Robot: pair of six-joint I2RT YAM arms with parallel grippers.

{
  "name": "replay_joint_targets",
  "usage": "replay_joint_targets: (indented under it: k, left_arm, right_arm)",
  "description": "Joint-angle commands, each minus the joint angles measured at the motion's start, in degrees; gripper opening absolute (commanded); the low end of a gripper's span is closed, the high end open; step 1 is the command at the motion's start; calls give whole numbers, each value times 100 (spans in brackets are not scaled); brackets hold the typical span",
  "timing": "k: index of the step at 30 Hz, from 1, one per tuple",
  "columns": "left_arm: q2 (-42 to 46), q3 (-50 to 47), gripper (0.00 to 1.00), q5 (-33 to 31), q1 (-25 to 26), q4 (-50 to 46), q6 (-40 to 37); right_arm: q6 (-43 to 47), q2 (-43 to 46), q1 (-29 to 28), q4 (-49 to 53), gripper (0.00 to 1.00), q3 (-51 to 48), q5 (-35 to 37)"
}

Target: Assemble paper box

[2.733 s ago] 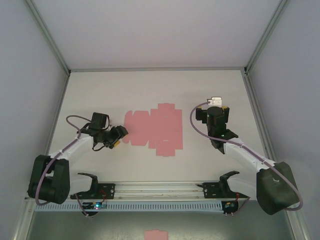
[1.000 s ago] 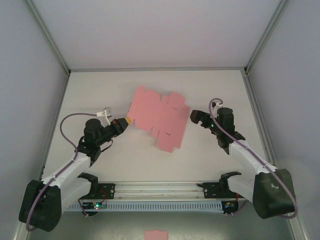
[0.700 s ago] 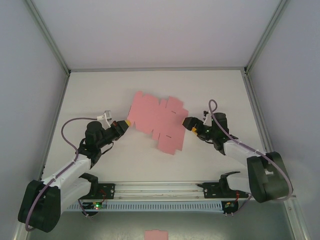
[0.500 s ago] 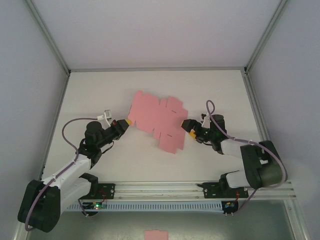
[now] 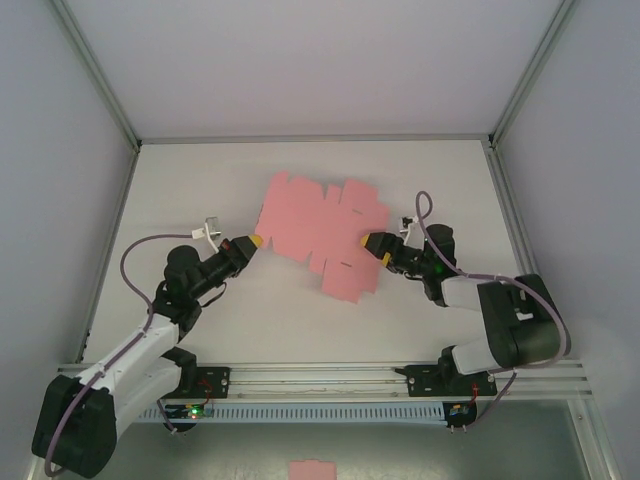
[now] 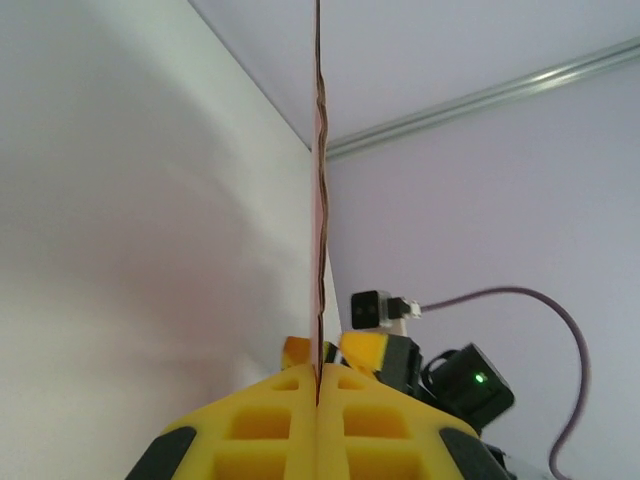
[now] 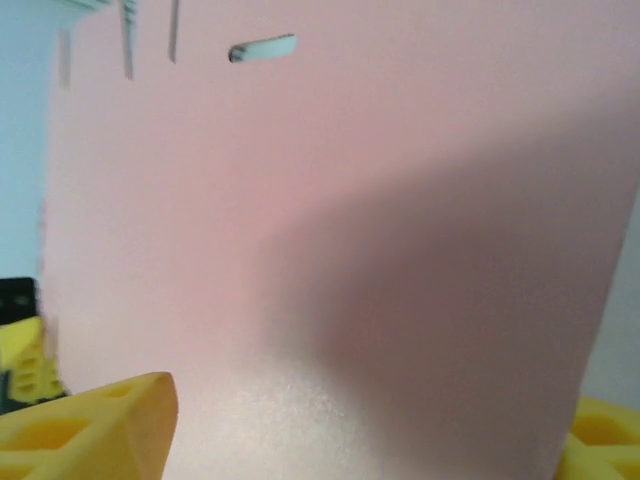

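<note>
The paper box (image 5: 320,225) is a flat pink cut-out sheet with several flaps, held tilted above the white table. My left gripper (image 5: 255,241) is shut on its left edge. In the left wrist view the sheet (image 6: 319,200) runs edge-on out of the closed yellow jaws of the left gripper (image 6: 318,385). My right gripper (image 5: 372,243) is at the sheet's right edge. From the left wrist its yellow fingers (image 6: 365,350) stand on either side of the far edge. In the right wrist view the pink card (image 7: 350,220) lies between the spread fingers (image 7: 100,420) of the right gripper (image 7: 370,400).
A small pink paper scrap (image 5: 312,469) lies below the metal rail (image 5: 320,378) at the near edge. Grey walls with aluminium posts (image 5: 95,75) enclose the table on three sides. Bare white table lies behind the sheet.
My right gripper has swung left and low to the sheet's right edge. The sheet has shifted slightly, with its right flaps now higher. The left gripper has closed on the sheet.
</note>
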State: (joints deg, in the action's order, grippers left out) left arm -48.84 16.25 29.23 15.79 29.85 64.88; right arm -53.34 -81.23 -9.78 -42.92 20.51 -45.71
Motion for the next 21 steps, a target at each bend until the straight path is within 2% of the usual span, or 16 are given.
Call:
replay_joint_targets:
  k: [1, 6, 11, 14, 17, 19, 21]
  left_arm:
    - [232, 23, 0, -252, 91, -336, -176]
    - [597, -51, 0, -592, 90, -814, -344]
    - [930, -45, 0, -891, 91, -1477, -542]
    - [1034, -95, 0, -944, 92, -1526, -582]
    - [1025, -89, 0, -839, 93, -1489, -664]
    - [1033, -96, 0, -716, 92, -1404, -703]
    - [1042, -102, 0, -632, 86, -1414, -766]
  right_arm:
    - [223, 638, 7, 106, 63, 191, -439]
    - [857, 1564, 61, 1372, 45, 352, -154]
    - [914, 2230, 99, 1540, 30, 295, -189]
    - [957, 2357, 90, 1588, 14, 377, -413]
    - [1181, 2355, 86, 2046, 0, 608, -325]
    - [1633, 2412, 19, 2688, 0, 847, 117]
    - [2369, 2492, -234, 3638, 0, 1196, 1016]
